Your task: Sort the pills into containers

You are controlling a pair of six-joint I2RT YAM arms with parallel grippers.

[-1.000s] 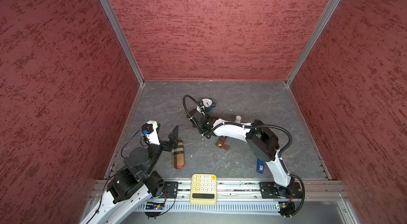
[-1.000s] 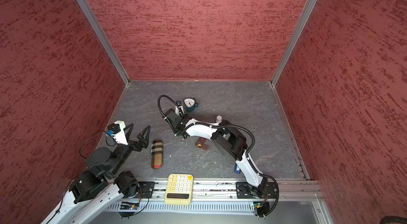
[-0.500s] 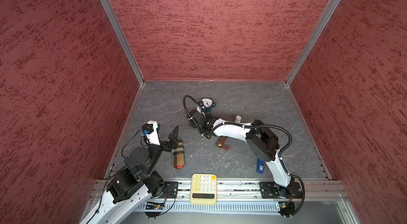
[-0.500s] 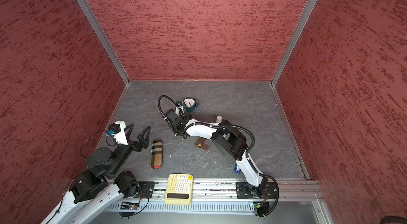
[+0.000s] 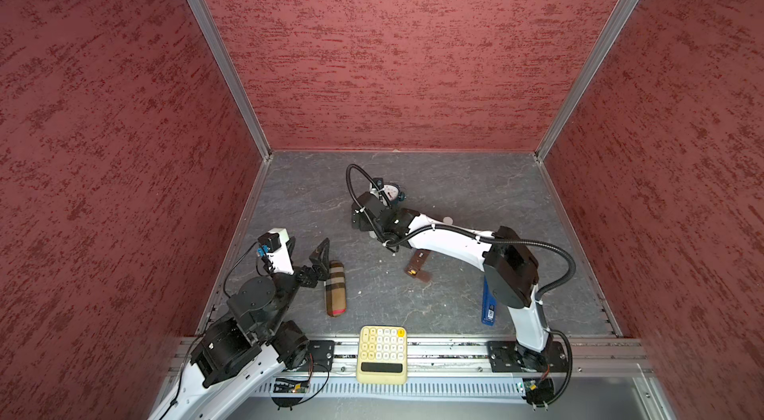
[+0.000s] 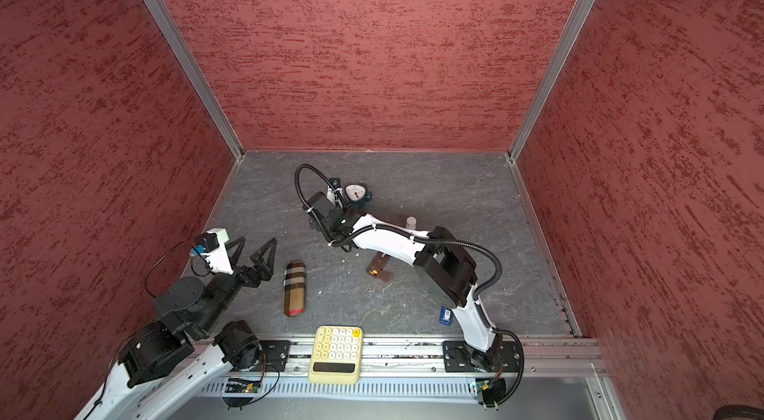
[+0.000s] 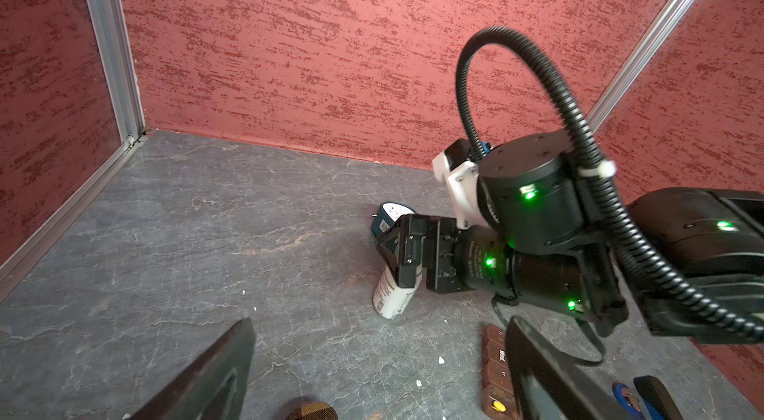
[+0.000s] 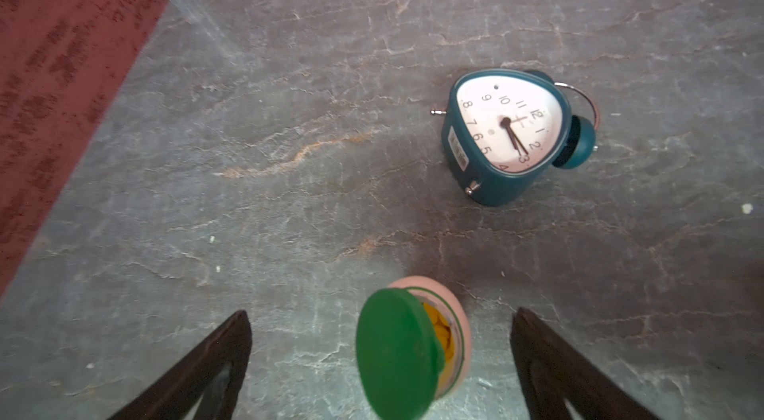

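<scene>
Grey, stone-veined table (image 5: 454,174) carries everything I am working with from here. My right gripper (image 8: 380,312) hangs over the middle of the table, a little toward the back edge. Its jaws stand wide on either side of a white plastic bottle with a green flip cap (image 8: 397,352), and neither finger touches it. The cap is hinged open and yellow shows inside (the wrist view is too soft for me to say more). A teal rounded-triangle alarm clock (image 8: 504,137) lies face up near the bottle, toward the back edge. My left gripper (image 6: 253,248) hangs near the table's left edge, jaws spread wide and holding nothing, close to a brown plaid oblong case (image 6: 294,287). The dark brown plastic pill-box strip (image 6: 378,269) lies near the centre of the table with its far end tucked beneath my right arm, and a yellow spot shows in a cell near its front end. Tiny white pills (image 6: 344,261) lie loose on the bare table between the case and the strip, well apart from one another. A small all-white bottle (image 6: 411,222) stands behind the right arm. A flat blue item (image 6: 445,314) lies near the front edge, and a pale yellow calculator (image 6: 335,354) rests on the metal rail along that edge.
</scene>
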